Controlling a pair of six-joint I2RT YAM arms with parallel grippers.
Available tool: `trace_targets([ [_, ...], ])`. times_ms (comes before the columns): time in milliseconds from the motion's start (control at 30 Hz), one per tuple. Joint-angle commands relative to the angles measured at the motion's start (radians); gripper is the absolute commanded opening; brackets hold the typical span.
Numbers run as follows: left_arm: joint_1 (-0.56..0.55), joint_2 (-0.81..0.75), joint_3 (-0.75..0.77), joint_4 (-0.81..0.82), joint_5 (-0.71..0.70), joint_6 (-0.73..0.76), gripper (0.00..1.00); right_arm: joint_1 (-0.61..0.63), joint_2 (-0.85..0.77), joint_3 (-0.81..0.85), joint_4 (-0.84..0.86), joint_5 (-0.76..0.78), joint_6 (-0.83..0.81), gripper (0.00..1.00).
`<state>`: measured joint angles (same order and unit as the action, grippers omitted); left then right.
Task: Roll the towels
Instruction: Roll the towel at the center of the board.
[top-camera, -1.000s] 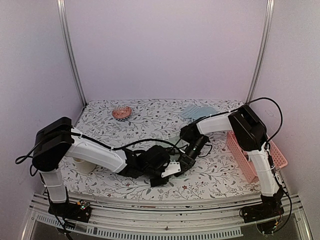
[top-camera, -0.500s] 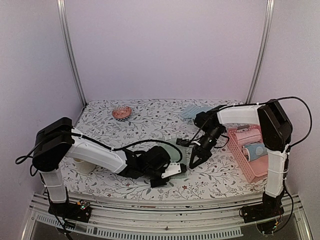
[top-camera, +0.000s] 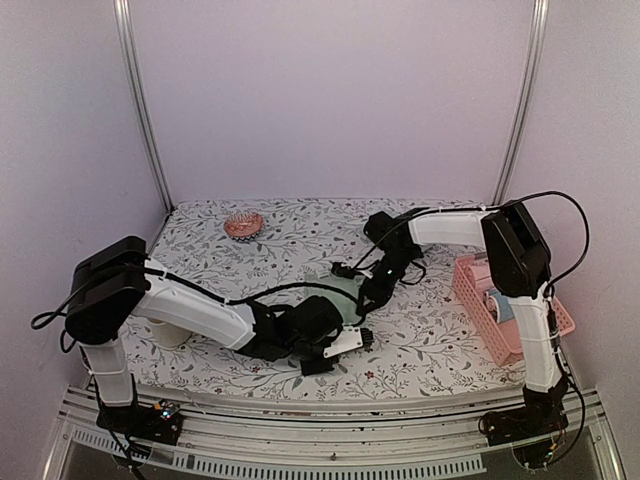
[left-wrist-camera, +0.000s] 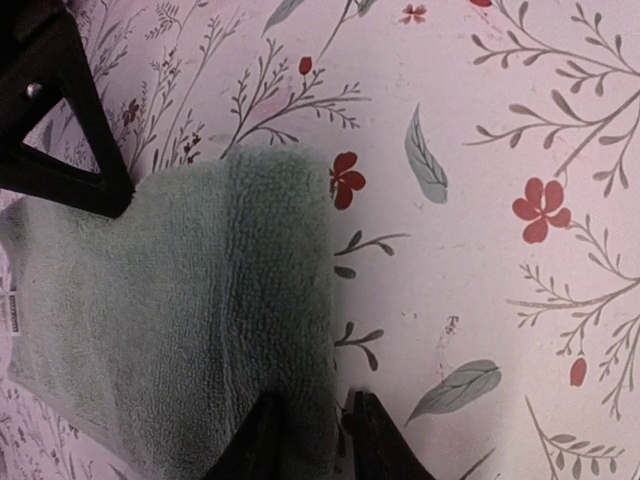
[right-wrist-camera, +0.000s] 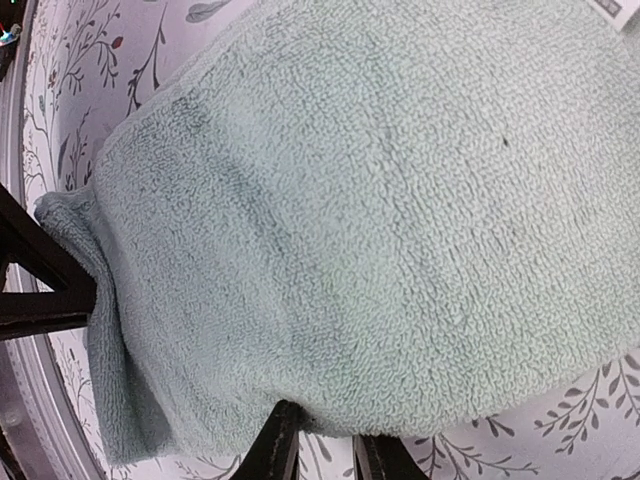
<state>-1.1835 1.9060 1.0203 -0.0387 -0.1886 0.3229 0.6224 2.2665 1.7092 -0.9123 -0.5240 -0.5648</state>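
A pale sage green towel (top-camera: 334, 289) lies rumpled on the flowered table near the middle. My left gripper (top-camera: 356, 328) is at its near edge. In the left wrist view the towel (left-wrist-camera: 180, 330) fills the left half, and my left gripper (left-wrist-camera: 317, 440) stands open astride its edge, one finger over the cloth and one over bare table. My right gripper (top-camera: 362, 300) reaches in from the far right side. In the right wrist view the towel (right-wrist-camera: 380, 200) fills the frame. There my right gripper (right-wrist-camera: 328, 450) is open, its tips at the towel's bulging edge with table showing between them.
A pink basket (top-camera: 470, 300) stands at the right edge, holding a rolled pink towel (top-camera: 481, 271) and a blue cylinder (top-camera: 503, 306). A small copper-coloured bowl (top-camera: 243, 225) sits at the back left. A white cup (top-camera: 170, 331) stands under the left arm.
The right arm has moved back over the green towel, and its jaws have opened. The left jaws have opened a little. More of the towel shows now.
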Motion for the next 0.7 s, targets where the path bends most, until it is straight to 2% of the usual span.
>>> trace_targets([
  [0, -0.014, 0.044, 0.005, -0.040, -0.083, 0.009, 0.27, 0.028, 0.066, -0.002, 0.039, 0.078, 0.010, 0.23],
  [100, -0.016, 0.096, 0.029, -0.061, -0.143, 0.014, 0.26, 0.027, 0.053, -0.015, 0.041, 0.088, 0.004, 0.23],
  [167, -0.016, 0.116, 0.050, -0.085, -0.167, 0.015, 0.22, 0.024, 0.026, -0.032, 0.040, 0.090, 0.001, 0.23],
  [333, -0.012, 0.135, 0.096, -0.143, -0.133, 0.011, 0.01, -0.014, -0.137, -0.111, 0.039, 0.086, 0.001, 0.23],
  [467, -0.004, 0.141, 0.150, -0.235, -0.030, -0.025, 0.00, -0.062, -0.307, -0.216, 0.054, 0.075, -0.001, 0.23],
  [667, 0.021, 0.138, 0.253, -0.406, 0.221, -0.145, 0.00, -0.088, -0.597, -0.401, 0.083, -0.002, -0.073, 0.23],
])
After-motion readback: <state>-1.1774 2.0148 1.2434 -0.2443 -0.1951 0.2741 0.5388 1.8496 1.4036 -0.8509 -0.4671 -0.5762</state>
